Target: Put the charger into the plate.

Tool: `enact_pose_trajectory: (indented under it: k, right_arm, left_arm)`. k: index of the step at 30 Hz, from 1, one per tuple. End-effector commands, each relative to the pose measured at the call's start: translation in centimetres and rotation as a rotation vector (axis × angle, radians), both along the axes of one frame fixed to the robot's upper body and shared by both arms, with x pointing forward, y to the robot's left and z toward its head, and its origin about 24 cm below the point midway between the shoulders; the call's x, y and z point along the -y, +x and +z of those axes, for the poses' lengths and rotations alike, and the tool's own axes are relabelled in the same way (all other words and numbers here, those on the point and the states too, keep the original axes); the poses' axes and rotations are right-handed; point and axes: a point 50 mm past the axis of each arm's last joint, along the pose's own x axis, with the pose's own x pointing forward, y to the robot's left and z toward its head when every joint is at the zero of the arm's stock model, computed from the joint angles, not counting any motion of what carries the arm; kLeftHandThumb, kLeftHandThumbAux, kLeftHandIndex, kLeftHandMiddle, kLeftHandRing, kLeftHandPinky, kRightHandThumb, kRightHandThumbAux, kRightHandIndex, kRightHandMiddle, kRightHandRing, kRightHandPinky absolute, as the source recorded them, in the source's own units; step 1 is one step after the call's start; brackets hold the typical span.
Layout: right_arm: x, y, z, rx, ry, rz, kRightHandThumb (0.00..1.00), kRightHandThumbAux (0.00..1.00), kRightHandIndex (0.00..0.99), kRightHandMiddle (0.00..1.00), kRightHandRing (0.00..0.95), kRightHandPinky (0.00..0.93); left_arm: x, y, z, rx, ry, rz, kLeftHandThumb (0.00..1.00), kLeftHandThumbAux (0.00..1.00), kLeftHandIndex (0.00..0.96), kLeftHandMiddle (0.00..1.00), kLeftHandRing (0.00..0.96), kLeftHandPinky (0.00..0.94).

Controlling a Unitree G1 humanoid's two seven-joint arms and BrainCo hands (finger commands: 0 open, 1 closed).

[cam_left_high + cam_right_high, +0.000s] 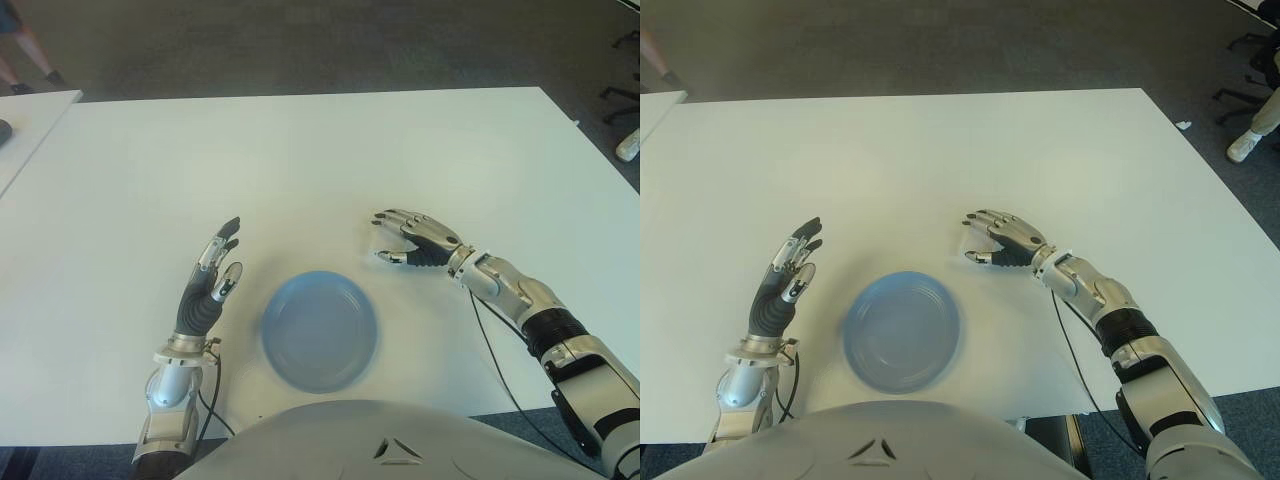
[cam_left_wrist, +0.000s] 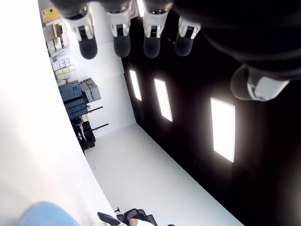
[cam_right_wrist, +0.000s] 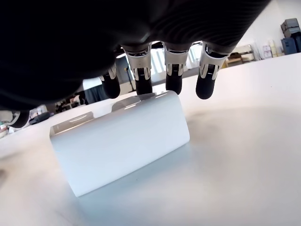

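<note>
The white rounded block charger (image 3: 120,141) lies on the white table (image 1: 330,150) under the right hand (image 1: 415,240), whose spread fingers (image 3: 141,77) arch over it without closing, beyond the round blue plate (image 1: 320,330). The left hand (image 1: 210,280) shows left of the plate, fingers extended and holding nothing. Bare tabletop surrounds both up to the far edge; no writing shows on the charger.

Silver-black jointed fingers (image 1: 398,218), black cables

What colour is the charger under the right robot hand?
White, a glossy block; the charger shows best in the right wrist view, on the white table.
</note>
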Motion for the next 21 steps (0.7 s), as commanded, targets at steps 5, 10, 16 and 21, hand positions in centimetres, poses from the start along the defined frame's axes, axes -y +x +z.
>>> enact_pose_trajectory:
  k: [5, 10, 16, 21]
  right_arm:
    - [-0.3, -0.1, -0.6, -0.003, -0.023, 0.021, 0.253, 0.120, 0.000, 0.000, 0.000, 0.000]
    - [-0.2, -0.1, -0.9, -0.012, -0.048, 0.020, 0.263, 0.115, 0.000, 0.000, 0.000, 0.000]
    - [0.1, -0.2, -1.4, -0.032, -0.075, 0.012, 0.268, 0.115, 0.000, 0.000, 0.000, 0.000]
    - [0.1, -0.2, -1.9, -0.028, -0.077, 0.010, 0.272, 0.121, 0.000, 0.000, 0.000, 0.000]
  left_arm:
    - [0.2, -0.2, -0.2, -0.005, -0.004, -0.011, 0.313, 0.270, 0.005, 0.000, 0.000, 0.000]
    - [0.4, -0.3, -0.1, -0.012, -0.010, -0.014, 0.328, 0.269, 0.006, 0.000, 0.000, 0.000]
    - [0.3, -0.5, 0.0, -0.025, -0.008, -0.004, 0.342, 0.259, 0.007, 0.000, 0.000, 0.000]
    - [0.3, -0.6, 0.2, -0.026, -0.003, 0.009, 0.336, 0.248, 0.015, 0.000, 0.000, 0.000]
